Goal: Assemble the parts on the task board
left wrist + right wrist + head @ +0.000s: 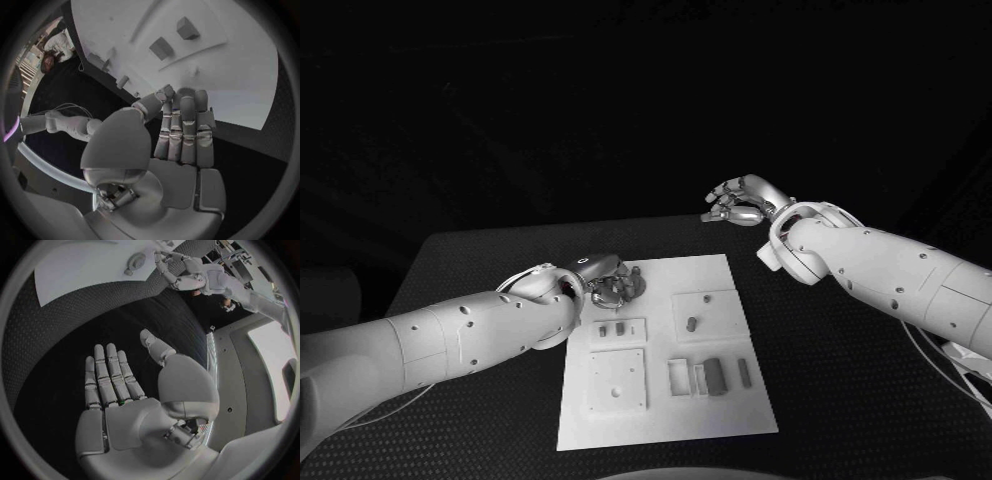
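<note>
The white task board (733, 420) lies in the middle of the black table. Small grey parts lie on it: one (692, 322) on a raised square, a pair (615, 327) on another, and longer ones (713, 375) in the near slots. My left hand (612, 286) is at the board's far left corner, fingers curled around a round fitting (134, 261) and holding it (181, 135). Two block-shaped parts (161, 48) stand on the board beyond its fingertips. My right hand (744, 203) hangs off the board past its far right corner, flat and empty (115, 390).
A plain raised plate (619, 380) sits at the board's near left. Black table mat (834, 380) surrounds the board on all sides. My right forearm (891, 275) crosses above the table's right side.
</note>
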`<action>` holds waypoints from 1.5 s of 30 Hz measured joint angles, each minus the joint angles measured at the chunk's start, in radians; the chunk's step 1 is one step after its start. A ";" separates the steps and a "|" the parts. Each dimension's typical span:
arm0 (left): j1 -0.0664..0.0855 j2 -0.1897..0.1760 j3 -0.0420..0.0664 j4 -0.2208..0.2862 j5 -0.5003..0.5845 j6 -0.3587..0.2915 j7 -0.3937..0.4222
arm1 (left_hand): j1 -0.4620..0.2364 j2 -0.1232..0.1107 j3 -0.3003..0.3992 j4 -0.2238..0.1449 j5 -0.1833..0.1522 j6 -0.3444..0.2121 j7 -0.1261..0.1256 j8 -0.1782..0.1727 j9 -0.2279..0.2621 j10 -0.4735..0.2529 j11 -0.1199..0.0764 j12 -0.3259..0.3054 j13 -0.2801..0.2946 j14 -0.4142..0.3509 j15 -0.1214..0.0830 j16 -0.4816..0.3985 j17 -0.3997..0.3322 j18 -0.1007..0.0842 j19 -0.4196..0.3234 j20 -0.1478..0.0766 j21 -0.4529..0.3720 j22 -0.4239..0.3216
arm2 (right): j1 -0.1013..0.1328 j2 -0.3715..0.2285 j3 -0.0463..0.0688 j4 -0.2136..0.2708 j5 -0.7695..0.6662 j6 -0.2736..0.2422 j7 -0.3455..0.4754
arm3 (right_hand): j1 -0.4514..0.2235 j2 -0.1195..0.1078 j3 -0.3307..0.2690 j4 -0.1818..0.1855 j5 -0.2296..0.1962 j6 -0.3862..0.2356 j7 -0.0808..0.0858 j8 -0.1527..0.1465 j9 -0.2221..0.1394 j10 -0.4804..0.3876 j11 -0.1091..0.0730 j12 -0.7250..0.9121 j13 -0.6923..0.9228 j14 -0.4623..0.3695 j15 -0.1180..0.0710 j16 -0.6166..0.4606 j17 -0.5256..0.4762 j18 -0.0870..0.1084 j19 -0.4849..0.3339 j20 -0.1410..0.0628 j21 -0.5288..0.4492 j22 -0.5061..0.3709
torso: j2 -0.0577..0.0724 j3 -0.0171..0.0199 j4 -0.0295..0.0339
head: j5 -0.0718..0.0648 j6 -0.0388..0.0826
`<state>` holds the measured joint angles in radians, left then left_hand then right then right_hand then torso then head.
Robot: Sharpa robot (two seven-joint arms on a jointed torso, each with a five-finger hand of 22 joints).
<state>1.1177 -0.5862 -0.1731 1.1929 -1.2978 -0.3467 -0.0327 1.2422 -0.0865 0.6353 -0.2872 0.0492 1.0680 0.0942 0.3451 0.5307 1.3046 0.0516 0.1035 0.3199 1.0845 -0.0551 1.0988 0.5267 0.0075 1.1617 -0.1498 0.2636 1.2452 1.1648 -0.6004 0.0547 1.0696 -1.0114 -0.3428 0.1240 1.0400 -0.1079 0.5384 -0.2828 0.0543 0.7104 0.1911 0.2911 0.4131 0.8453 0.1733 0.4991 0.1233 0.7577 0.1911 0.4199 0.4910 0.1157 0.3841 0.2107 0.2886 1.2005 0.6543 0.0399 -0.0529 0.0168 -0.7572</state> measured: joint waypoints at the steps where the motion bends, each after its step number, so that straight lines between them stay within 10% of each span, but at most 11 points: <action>1: 0.000 -0.005 0.006 0.002 0.014 0.004 0.002 | 0.000 0.000 0.000 0.000 0.000 0.000 0.000 0.000 0.000 0.000 0.000 0.000 0.000 0.000 0.000 0.000 0.001 0.000 0.000 0.000 0.000 0.000 | 0.000 0.000 0.000 0.000 0.000 0.000 0.000 | 0.000 0.000 0.000 0.000 0.000 0.000 0.000 0.000 0.000 0.000 0.000 0.000 0.000 0.000 0.000 0.000 0.000 0.000 0.000 0.000 0.000 0.000 | 0.000 0.0002 0.0004 | 0.000 0.000; 5: 0.004 -0.029 0.030 0.015 0.061 0.025 0.007 | -0.002 0.002 0.000 0.000 0.000 0.000 0.000 -0.002 0.000 0.000 0.000 0.000 0.000 0.000 0.000 0.000 0.001 0.000 0.002 -0.002 0.000 0.002 | 0.000 -0.001 0.000 0.002 0.000 0.000 0.000 | 0.000 0.000 0.000 0.000 0.000 0.000 0.000 0.000 0.000 0.000 0.000 0.000 0.000 0.000 0.000 0.000 0.000 0.000 0.000 0.000 0.000 0.000 | -0.001 0.0006 0.0011 | 0.001 0.001; 18: 0.016 -0.069 0.031 0.013 0.078 0.137 -0.006 | -0.008 0.008 0.000 0.000 0.000 -0.002 -0.002 -0.006 0.002 0.003 -0.003 -0.005 -0.002 0.004 -0.003 0.000 0.004 0.000 0.006 -0.002 0.000 0.004 | 0.000 -0.005 0.000 0.002 0.000 0.000 0.000 | 0.000 0.000 0.000 0.000 0.000 0.000 0.000 0.000 0.000 0.000 0.000 0.000 -0.001 0.000 0.000 0.000 0.001 0.000 0.000 0.000 0.000 0.001 | 0.000 0.0000 0.0012 | 0.002 0.002; 45: 0.016 -0.037 0.029 -0.027 0.069 0.249 -0.026 | -0.010 0.019 -0.003 -0.003 -0.004 -0.004 0.000 -0.007 0.005 0.003 -0.004 -0.009 -0.002 0.003 -0.003 0.000 0.006 0.000 0.005 -0.002 0.000 0.007 | 0.000 -0.003 0.000 0.003 0.000 0.001 0.000 | 0.000 0.000 0.000 0.000 0.000 0.000 0.000 0.000 -0.001 0.000 0.000 0.000 -0.001 0.000 0.000 -0.004 0.002 0.000 0.000 0.000 -0.004 0.003 | 0.001 -0.0001 -0.0005 | 0.002 -0.004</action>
<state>1.1334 -0.6233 -0.1445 1.1659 -1.2291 -0.0981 -0.0590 1.2324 -0.0680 0.6324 -0.2903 0.0451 1.0643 0.0943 0.3379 0.5362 1.3077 0.0480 0.0946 0.3183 1.0878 -0.0581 1.0988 0.5325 0.0075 1.1671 -0.1515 0.2635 1.2520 1.1648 -0.6039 0.0546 1.0729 -1.0111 -0.3422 0.1236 1.0400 -0.1080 0.5384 -0.2828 0.0543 0.7103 0.1910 0.2911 0.4124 0.8453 0.1733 0.4991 0.1218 0.7577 0.1911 0.4160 0.4934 0.1157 0.3842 0.2107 0.2846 1.2035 0.6549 0.0398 -0.0534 0.0184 -0.7610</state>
